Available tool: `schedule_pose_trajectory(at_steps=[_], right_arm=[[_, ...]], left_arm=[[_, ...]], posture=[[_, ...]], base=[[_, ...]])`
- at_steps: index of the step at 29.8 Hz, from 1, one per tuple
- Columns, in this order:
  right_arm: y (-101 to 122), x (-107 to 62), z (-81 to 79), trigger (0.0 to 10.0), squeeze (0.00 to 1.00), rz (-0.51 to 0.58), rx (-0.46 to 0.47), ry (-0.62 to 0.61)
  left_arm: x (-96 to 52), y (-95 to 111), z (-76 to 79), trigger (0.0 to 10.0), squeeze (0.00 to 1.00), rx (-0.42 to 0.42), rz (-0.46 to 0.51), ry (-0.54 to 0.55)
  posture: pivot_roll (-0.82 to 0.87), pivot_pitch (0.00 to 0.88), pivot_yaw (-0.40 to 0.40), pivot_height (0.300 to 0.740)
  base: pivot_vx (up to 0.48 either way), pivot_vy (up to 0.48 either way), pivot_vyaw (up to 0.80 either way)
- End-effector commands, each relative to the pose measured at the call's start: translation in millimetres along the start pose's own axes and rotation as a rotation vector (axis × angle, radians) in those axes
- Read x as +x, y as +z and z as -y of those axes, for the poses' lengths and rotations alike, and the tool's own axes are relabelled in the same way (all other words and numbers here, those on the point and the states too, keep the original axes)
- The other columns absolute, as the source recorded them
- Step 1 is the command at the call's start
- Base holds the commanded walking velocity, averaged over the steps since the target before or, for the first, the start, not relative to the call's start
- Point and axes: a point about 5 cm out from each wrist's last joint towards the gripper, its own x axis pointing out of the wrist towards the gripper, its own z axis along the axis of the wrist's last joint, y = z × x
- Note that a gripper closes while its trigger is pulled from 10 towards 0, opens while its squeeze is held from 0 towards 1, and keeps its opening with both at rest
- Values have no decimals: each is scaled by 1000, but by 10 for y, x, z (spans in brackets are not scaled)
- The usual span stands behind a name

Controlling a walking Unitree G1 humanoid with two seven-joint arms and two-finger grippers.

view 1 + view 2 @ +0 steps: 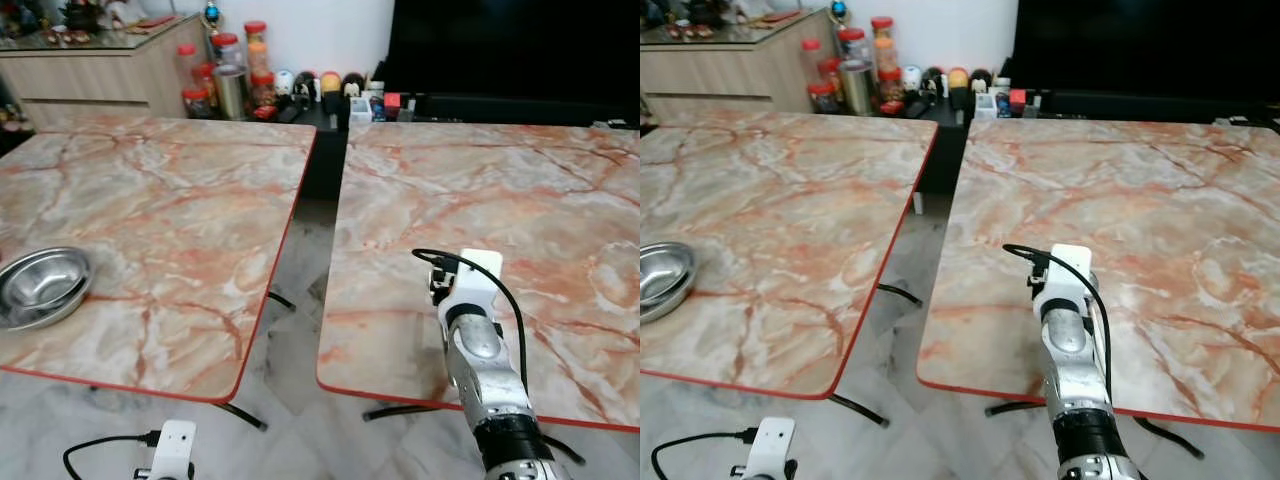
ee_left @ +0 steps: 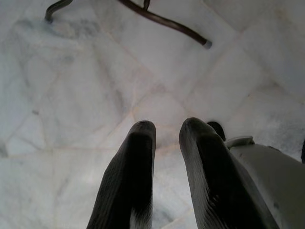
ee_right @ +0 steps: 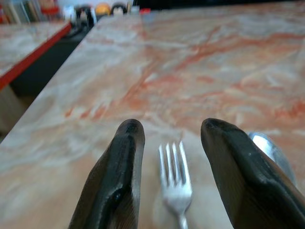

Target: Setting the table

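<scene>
While the right gripper is spread wide around a fork near the right table front edge, spoon beside, steel bowl seen empty at left table left edge, left gripper slightly parted, nothing held.

Two marble-patterned tables with red edging stand side by side across a narrow gap on a pale marble tile floor; beyond, a low wooden sideboard, jars and figurines against a white wall, and a dark screen

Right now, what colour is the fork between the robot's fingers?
Shiny silver. The fork shows best in the right wrist view, lying on the table between the open right gripper.
</scene>
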Motion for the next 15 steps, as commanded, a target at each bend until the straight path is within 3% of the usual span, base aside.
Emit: schedule_pose_trajectory(at_steps=[1, 8, 9, 10, 11, 13, 15], right_arm=[[60, -16, 7, 10000, 0, -22, 18, -19], [43, -4, 30, 10000, 0, -94, 25, -25], [30, -3, 30, 10000, 451, -106, 23, -24], [21, -4, 30, 10000, 451, -114, 22, -24], [2, -8, 20, 10000, 1000, -130, 28, -20], [-19, -26, 2, 10000, 1000, -160, 18, -14], [-19, -48, -15, 10000, 0, -176, 12, -4]], left_arm=[[-5, -52, -5, 10000, 0, 4, -30, -11], [-9, -75, -4, 10000, 0, 10, -38, -17], [-10, -79, -6, 10000, 0, 11, -40, -17], [-11, -83, -7, 10000, 0, 12, -42, -17], [-12, -89, -8, 10000, 0, 12, -44, -18], [-14, -101, -10, 10000, 0, 11, -48, -19], [-19, -124, -13, 10000, 0, 12, -56, -21]], posture=[[23, 0, 21, 728], [21, 0, 22, 728], [21, 0, 22, 728], [21, 0, 22, 728], [21, 0, 20, 728], [26, 0, 18, 728], [23, 0, 18, 728]], base=[[0, 0, 0], [0, 0, 0], [0, 0, 0], [0, 0, 0], [0, 0, 0], [0, 0, 0], [0, 0, 0]])
